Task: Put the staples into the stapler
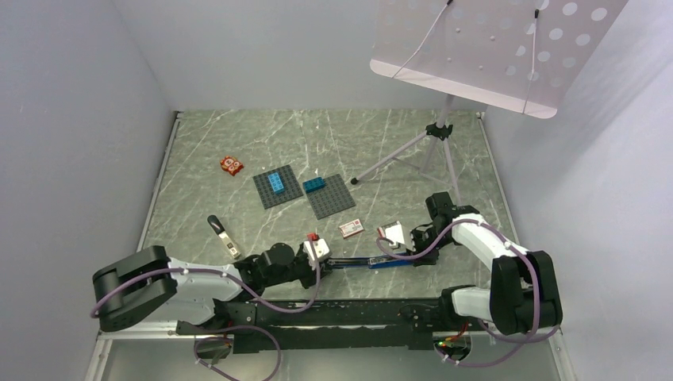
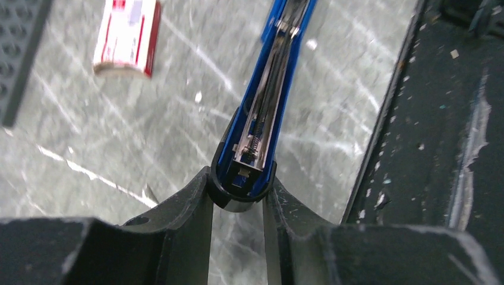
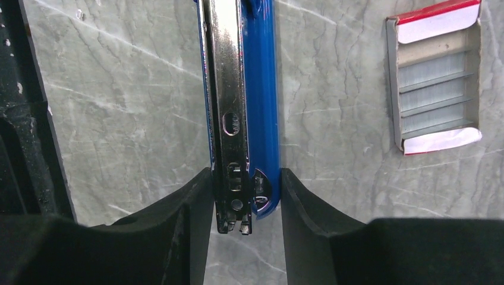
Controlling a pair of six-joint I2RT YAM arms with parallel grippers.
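- Grey marble tabletop [image 1: 206, 198], white walls.
- Stapler [image 1: 369, 263] opened flat; left end effector [image 2: 238, 190] and right end effector [image 3: 245, 199] each clamp one end.
- Staples tray [image 3: 437, 77] just beside: likely light, brittle strips; pinch long sides.

The staple box [image 2: 126, 37] is blurred, its print unreadable, its far end cut by the left wrist view's top edge. The stapler [image 2: 270, 95] runs off the top of both wrist views.
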